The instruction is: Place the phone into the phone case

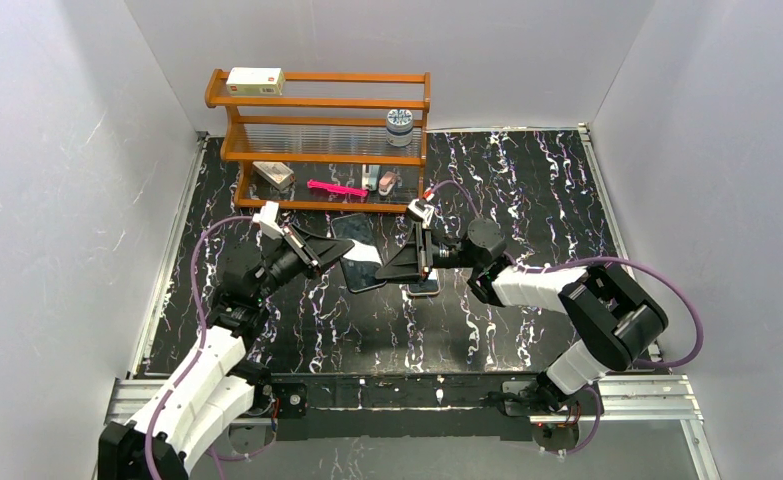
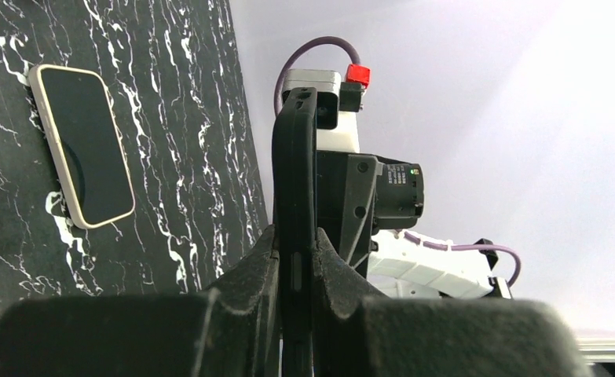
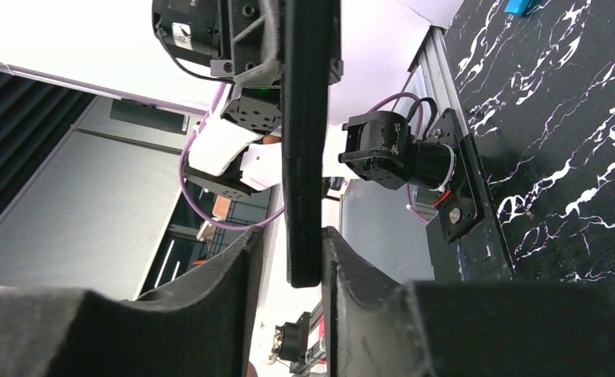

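A black table (image 1: 527, 200) veined in white like marble is boxed in by plain white walls, with a wooden rack (image 1: 317, 105) at the far side. From above, a flat dark slab is held clear of the table between the left pincer (image 1: 347, 252) and the right pincer (image 1: 405, 265). Its upward face is glossy with a pale glare. It is taken to be the phone (image 1: 365, 265) lying in its black shell, though no seam can be made out.

From the left wrist, the phone case (image 2: 294, 196) is shown edge-on: a matte black rim with a rounded lip and a small button bump. It is pinched flush between the left pincer's fingers (image 2: 241, 290), with no gap to be seen. On the table side of that pincer a second phone (image 2: 84, 145), pale-gold-rimmed and dark-screened, lies flat and untouched.

From the right wrist, the same black edge is seen between the right pincer's fingers (image 3: 233, 283), which are slightly spread. A gap is left on one side, while the other side is close or just touching.

The pair is judged light, thin and stiff, the glass face slick and breakable, the shell's lip somewhat springy. It is best taken by the long edges, across the rim, never on the screen. Whether every corner is snapped home cannot be told.
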You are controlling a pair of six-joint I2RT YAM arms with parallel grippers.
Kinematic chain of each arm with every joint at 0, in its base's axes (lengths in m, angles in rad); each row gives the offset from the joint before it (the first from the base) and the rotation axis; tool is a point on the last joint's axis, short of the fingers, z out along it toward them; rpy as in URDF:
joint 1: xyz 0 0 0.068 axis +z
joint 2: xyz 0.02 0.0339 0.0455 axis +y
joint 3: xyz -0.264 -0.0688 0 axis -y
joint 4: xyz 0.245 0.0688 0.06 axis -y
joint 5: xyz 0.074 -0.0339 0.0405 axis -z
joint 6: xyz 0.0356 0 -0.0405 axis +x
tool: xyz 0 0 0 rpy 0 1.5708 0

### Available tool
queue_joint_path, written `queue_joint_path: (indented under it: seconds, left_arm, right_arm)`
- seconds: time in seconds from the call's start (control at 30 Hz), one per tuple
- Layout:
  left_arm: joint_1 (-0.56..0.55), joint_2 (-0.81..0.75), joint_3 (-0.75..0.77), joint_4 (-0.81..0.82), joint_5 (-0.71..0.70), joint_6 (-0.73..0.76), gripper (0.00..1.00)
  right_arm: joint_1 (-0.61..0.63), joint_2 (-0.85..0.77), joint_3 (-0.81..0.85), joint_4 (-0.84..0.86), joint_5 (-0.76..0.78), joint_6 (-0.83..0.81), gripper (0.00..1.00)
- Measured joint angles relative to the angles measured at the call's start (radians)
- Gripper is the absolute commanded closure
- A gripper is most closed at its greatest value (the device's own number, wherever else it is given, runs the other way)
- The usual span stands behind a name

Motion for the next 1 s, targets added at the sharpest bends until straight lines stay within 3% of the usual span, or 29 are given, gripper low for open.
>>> queue_joint_path:
  seconds: [0.13,0.37,0.4,0.57,0.7,0.83,1.0]
  left_arm:
    - [-0.005,-0.003,0.052,-0.075,-0.006,0.061,1.0]
    - [-0.014,0.021,0.141,-0.259,-0.026,0.202,1.0]
    - [-0.014,0.024,0.143,-0.271,-0.026,0.211,1.0]
    - [-0.014,0.025,0.143,-0.293,-0.017,0.215,1.0]
    - [-0.01,0.024,0.141,-0.279,-0.003,0.22,1.0]
    - [-0.002,0.02,0.125,-0.27,0.018,0.203,1.0]
    - [-0.002,0.0,0.115,-0.24,0.058,0.176,1.0]
  right_arm:
    - [0.0,0.0,0.0,-0.024,0.006,-0.001,0.99]
    - [0.005,-0.039,0.004,-0.191,0.034,-0.07,0.99]
    - [0.006,-0.045,0.006,-0.219,0.037,-0.082,0.96]
    - [0.01,-0.063,0.012,-0.294,0.046,-0.111,0.66]
    - [0.005,-0.068,0.016,-0.32,0.055,-0.116,0.47]
    - [-0.011,-0.088,0.016,-0.315,0.058,-0.128,0.4]
    - [-0.018,-0.095,0.029,-0.318,0.06,-0.153,0.38]
